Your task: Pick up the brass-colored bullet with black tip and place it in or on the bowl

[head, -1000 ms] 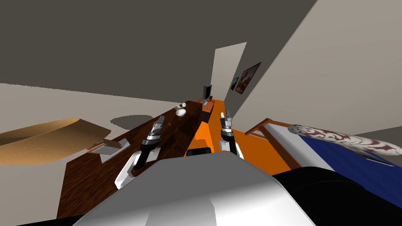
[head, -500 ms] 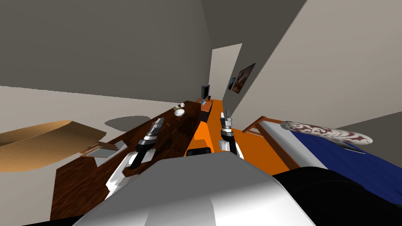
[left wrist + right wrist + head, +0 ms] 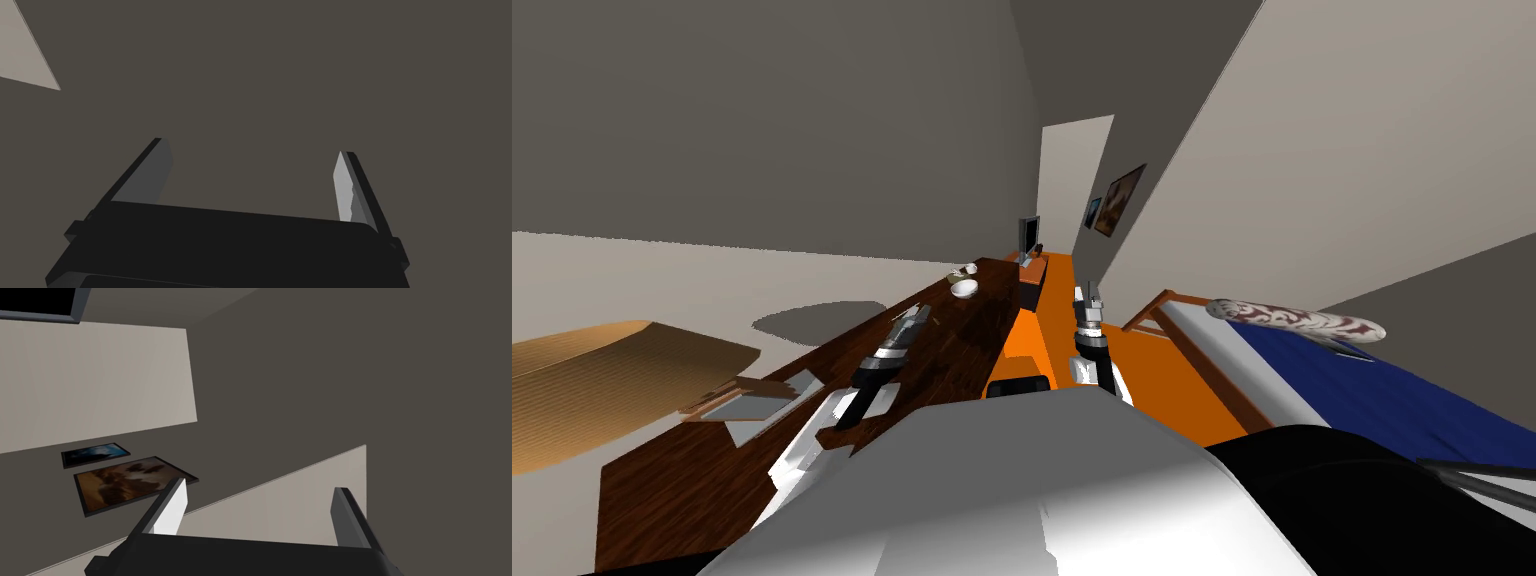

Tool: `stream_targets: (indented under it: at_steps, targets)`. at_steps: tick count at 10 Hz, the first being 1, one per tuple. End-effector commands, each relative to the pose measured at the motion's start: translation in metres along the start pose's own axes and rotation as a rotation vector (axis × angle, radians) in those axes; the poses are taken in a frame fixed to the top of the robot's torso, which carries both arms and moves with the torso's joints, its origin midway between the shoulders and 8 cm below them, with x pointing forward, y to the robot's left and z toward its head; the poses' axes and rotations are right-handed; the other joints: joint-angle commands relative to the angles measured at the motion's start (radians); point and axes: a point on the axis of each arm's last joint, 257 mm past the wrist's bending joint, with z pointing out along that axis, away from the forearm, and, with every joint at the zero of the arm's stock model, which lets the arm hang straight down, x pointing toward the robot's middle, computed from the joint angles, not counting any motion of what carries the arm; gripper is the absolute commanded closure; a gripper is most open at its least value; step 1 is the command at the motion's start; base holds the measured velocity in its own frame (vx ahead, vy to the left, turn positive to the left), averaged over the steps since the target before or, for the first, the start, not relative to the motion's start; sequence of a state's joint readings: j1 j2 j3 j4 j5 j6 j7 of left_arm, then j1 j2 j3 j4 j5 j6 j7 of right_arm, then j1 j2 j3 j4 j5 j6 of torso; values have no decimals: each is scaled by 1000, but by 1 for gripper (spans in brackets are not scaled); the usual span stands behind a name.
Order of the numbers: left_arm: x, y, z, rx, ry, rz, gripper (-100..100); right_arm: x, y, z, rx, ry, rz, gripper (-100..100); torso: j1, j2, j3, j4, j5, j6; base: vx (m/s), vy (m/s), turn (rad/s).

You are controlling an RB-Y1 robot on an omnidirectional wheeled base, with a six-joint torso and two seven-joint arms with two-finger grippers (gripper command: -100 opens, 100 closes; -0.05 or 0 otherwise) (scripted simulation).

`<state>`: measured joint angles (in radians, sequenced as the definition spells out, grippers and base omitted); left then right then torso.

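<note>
A white bowl sits far down the long dark wooden table, with a smaller white dish just behind it. The bullet is too small for me to make out. My left gripper hovers over the table's middle, well short of the bowl. In the left wrist view the left gripper is open and holds nothing. My right gripper is raised over the orange floor beside the table. In its wrist view the right gripper is also open and holds nothing.
A grey framed flat object lies on the near part of the table. A monitor stands at the far end. A bed with a blue cover and a patterned bolster is on the right. A tan curved piece is on the left.
The whole head view has swung, with table, bed and doorway sliding leftward: my own move. My left forearm sits a little lower and further left. Both grippers stay open.
</note>
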<state>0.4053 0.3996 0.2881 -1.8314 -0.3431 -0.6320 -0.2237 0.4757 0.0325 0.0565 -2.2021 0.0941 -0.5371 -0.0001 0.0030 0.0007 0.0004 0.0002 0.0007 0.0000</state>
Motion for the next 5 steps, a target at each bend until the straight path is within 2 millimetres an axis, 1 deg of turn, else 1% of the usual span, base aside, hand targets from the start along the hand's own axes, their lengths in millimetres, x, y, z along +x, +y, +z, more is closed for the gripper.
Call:
stream_targets:
  at_steps: [1, 5]
  targets:
    - [7, 15, -4, -19, 32, 47, -100, 0, 0, 0, 0, 0, 0, 0, 0, 0, 0, 0, 0, 0, -7, 41, -158]
    - [23, 58, -16, -66, 124, 167, -100, 0, 0, 0, 0, 0, 0, 0, 2, 0, 0, 0, 0, 0, -11, 59, -171]
